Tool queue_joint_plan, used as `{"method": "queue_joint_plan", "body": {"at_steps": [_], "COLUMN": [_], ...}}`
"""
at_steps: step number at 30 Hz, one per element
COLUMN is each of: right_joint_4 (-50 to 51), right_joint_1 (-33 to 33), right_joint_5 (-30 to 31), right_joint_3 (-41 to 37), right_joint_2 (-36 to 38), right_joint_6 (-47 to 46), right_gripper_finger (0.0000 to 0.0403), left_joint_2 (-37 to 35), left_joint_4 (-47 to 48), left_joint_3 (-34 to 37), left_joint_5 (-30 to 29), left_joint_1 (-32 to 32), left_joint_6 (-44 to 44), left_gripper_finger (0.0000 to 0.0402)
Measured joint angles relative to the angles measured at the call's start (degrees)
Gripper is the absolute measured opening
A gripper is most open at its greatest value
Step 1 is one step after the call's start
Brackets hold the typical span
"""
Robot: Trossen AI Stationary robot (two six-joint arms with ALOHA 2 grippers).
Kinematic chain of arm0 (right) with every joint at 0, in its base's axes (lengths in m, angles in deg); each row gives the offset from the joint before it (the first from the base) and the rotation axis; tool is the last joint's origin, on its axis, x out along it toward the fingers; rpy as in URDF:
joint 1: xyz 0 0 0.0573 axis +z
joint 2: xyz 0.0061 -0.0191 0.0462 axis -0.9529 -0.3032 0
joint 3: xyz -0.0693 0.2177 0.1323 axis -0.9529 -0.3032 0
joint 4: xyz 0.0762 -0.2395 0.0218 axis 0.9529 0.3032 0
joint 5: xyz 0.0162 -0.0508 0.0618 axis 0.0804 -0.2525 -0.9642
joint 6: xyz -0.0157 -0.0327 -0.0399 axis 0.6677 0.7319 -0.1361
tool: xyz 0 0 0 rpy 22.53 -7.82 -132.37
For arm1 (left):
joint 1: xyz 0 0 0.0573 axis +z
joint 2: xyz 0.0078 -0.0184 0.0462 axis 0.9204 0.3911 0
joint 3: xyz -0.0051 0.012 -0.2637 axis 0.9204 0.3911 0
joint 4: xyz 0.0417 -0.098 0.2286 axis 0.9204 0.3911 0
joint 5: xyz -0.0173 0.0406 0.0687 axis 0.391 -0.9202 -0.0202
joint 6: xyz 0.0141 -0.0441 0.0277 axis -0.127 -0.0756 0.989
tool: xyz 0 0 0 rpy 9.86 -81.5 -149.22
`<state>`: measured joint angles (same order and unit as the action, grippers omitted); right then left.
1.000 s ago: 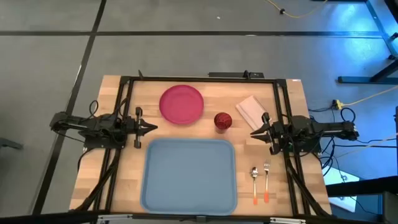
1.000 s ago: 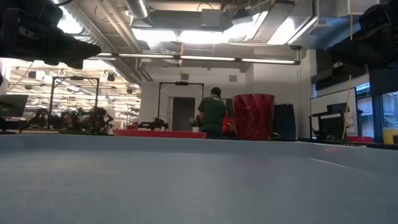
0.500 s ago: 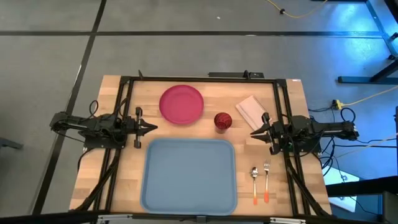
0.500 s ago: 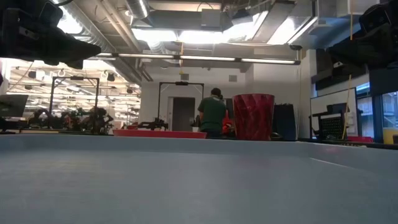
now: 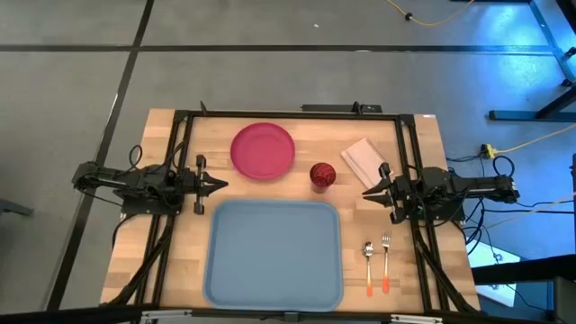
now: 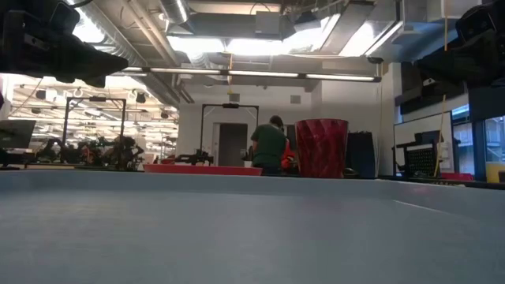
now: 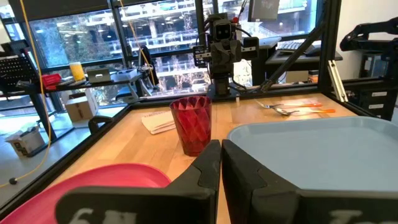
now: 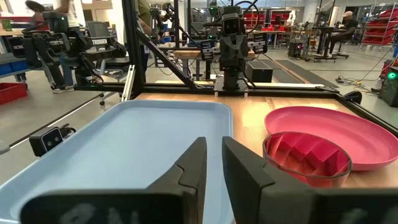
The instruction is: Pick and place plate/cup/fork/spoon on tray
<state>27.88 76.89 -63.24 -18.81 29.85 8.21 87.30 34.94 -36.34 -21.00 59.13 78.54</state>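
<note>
Pink plate (image 5: 263,150) and maroon cup (image 5: 322,175) sit on the desk beyond the empty blue tray (image 5: 274,255). Fork (image 5: 385,262) and spoon (image 5: 368,265) lie handles toward the front edge, nearest the right tool (image 5: 367,193), slightly parted and empty. Left tool (image 5: 222,185) is closed, empty. No readable writing.

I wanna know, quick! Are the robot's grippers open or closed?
Left gripper: closed, holding nothing.
Right gripper: a little open, holding nothing.
</note>
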Motion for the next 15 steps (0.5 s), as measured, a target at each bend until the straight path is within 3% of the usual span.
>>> {"method": "queue_joint_plan", "body": {"at_steps": [10,15], "right_joint_4": [0.0,-1.8], "right_joint_1": [0.0,0.0], "right_joint_5": [1.1,1.2], "right_joint_3": [0.0,0.0], "right_joint_2": [0.0,0.0], "right_joint_6": [1.3,-7.2], "right_gripper_finger": [0.0057,0.0057], "left_joint_2": [0.0,0.0], "left_joint_4": [0.0,0.0], "left_joint_3": [0.0,0.0], "left_joint_5": [0.0,0.0], "left_joint_1": [0.0,0.0], "left_joint_6": [0.0,0.0], "left_gripper_finger": [0.0008,0.0008]}}
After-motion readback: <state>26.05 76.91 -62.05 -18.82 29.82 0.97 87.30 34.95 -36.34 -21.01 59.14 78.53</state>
